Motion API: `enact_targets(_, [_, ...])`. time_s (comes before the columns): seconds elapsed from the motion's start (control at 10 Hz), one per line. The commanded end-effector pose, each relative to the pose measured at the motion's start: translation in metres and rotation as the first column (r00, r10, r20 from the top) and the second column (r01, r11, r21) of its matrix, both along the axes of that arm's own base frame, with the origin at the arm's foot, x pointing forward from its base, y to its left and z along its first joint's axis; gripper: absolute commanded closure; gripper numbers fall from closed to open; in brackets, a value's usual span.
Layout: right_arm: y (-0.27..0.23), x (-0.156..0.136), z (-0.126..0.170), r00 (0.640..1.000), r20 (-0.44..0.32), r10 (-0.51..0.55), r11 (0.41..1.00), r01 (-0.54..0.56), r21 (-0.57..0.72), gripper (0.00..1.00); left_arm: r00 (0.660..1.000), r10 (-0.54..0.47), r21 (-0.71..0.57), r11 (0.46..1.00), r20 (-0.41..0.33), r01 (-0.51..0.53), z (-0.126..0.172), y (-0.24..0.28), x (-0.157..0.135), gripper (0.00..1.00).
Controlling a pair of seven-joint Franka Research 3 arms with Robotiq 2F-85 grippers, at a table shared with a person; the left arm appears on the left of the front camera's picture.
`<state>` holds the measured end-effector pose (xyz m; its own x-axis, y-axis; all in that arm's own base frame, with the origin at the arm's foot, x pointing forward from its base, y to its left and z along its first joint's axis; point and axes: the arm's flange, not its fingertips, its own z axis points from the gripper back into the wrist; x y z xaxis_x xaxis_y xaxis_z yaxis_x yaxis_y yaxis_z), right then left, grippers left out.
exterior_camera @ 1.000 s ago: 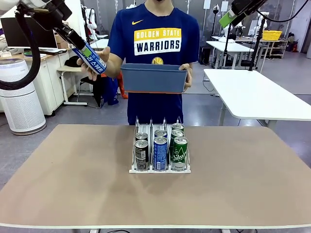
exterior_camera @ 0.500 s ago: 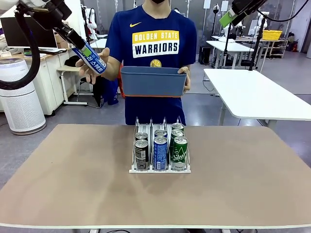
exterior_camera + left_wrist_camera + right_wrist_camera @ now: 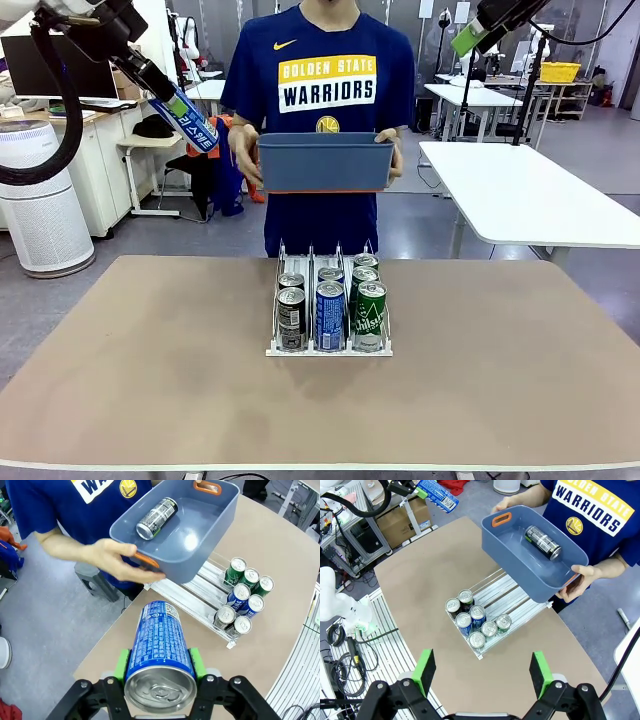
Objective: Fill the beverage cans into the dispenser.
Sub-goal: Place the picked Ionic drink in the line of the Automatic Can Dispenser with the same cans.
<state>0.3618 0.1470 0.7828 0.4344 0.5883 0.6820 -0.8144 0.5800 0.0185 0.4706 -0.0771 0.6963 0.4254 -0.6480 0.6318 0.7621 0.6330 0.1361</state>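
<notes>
High beyond the table's [image 3: 150, 340] far left corner: one blue-and-white can [image 3: 159, 645], clamped near its tab end by the left fingers [image 3: 172, 97], tilted, its body jutting past their tips. Right fingers [image 3: 468, 38]: spread wide, empty, raised at far right. Dispenser [image 3: 328, 350]: mid-table, seven cans at its front lip, rear rails bare, well apart from both sets of fingers. Hazard, as judged: the person's blue-grey bin [image 3: 322, 165], carrying a black can [image 3: 156, 517], hung over those rear rails, so a descent there could strike it.
</notes>
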Motion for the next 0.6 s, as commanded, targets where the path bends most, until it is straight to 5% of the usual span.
enact_targets(0.0, [0.0,-0.001,0.0,1.0,-0.007,0.007,1.0,-0.007,-0.002,0.0,0.999,0.021,0.03,0.999,-0.032,-0.02,-0.005,-0.006,-0.002,0.43])
enact_targets(0.3, [0.0,-0.001,0.0,1.0,-0.007,0.007,1.0,-0.007,-0.002,0.0,0.984,0.103,0.106,0.991,-0.146,-0.088,-0.03,-0.057,-0.028,0.43])
enact_targets(0.5, [0.0,-0.001,0.0,1.0,-0.007,0.007,1.0,-0.007,-0.002,0.0,0.973,0.072,0.128,0.991,-0.218,-0.044,-0.05,-0.092,-0.038,0.43])
